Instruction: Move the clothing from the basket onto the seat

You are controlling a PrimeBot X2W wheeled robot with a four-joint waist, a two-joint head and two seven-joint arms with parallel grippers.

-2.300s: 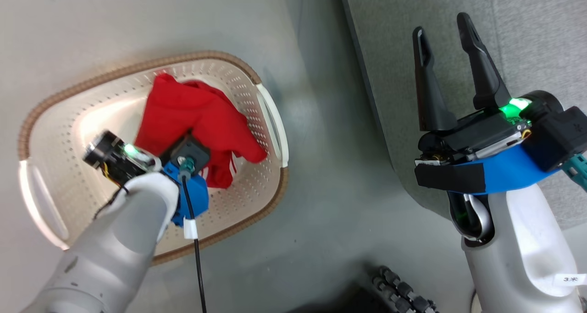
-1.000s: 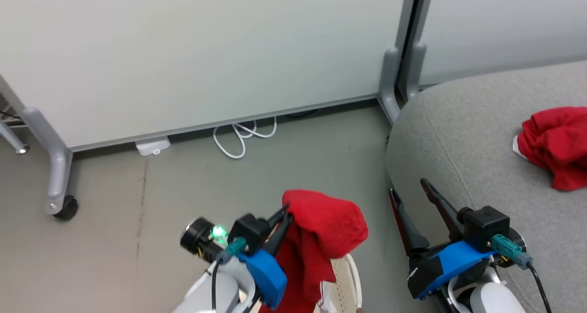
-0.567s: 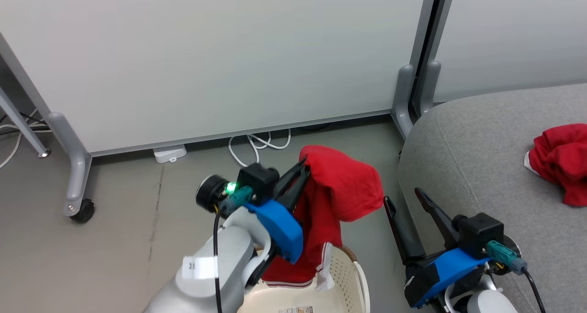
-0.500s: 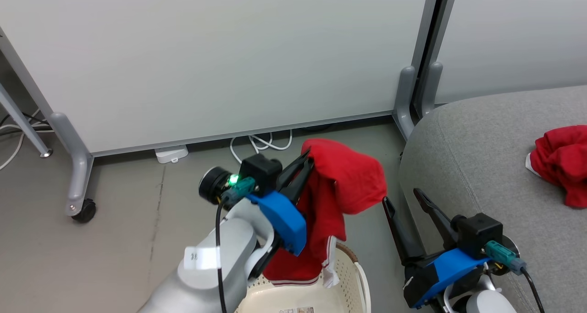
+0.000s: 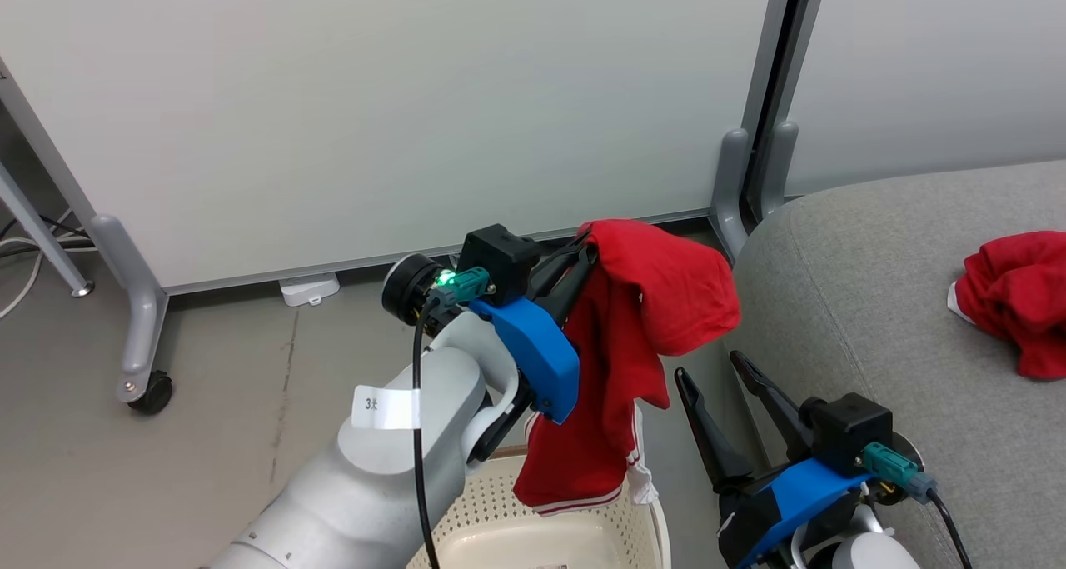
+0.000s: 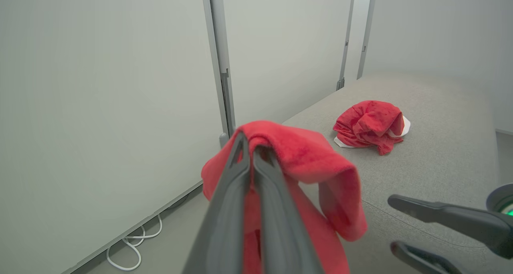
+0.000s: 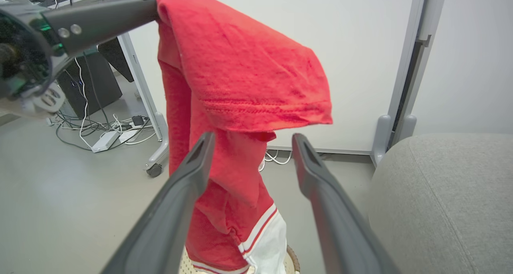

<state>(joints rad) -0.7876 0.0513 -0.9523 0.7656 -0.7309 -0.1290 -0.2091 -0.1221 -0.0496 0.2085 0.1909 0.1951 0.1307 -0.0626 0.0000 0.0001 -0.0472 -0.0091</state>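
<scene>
- Head view: the left gripper [image 5: 580, 257] is raised above the basket [image 5: 500, 502]. Its two dark fingers are pressed together on a fold of the held garment [image 5: 666, 302]. This red piece drapes over the fingertips and hangs down, with its striped hem and white panel dangling just above the basket's rim. The right gripper [image 5: 710, 371] stands low, just beside the rounded edge of the seat [image 5: 874, 286], with its fingers spread wide and nothing between them. The second garment [image 5: 1012, 298] lies crumpled on the seat, well apart from both grippers. A pale partition panel [image 5: 375, 94] stands behind on the grey floor [image 5: 208, 436].
- Left wrist view: the left gripper's fingers meet at the tips, with red cloth pinched there and falling to either side. Beyond them the second garment sits on the seat with a white patch showing at its edge. The right gripper's spread fingers come in from the lower right. A white cable [image 6: 136, 242] loops on the floor at the foot of the panel.
- Right wrist view: the right gripper's fingers stand far apart and empty. The held garment hangs ahead of them. The left gripper comes in from the upper left, clamped on the garment's top. The basket's rim shows below the hem, and the seat is at the right.
</scene>
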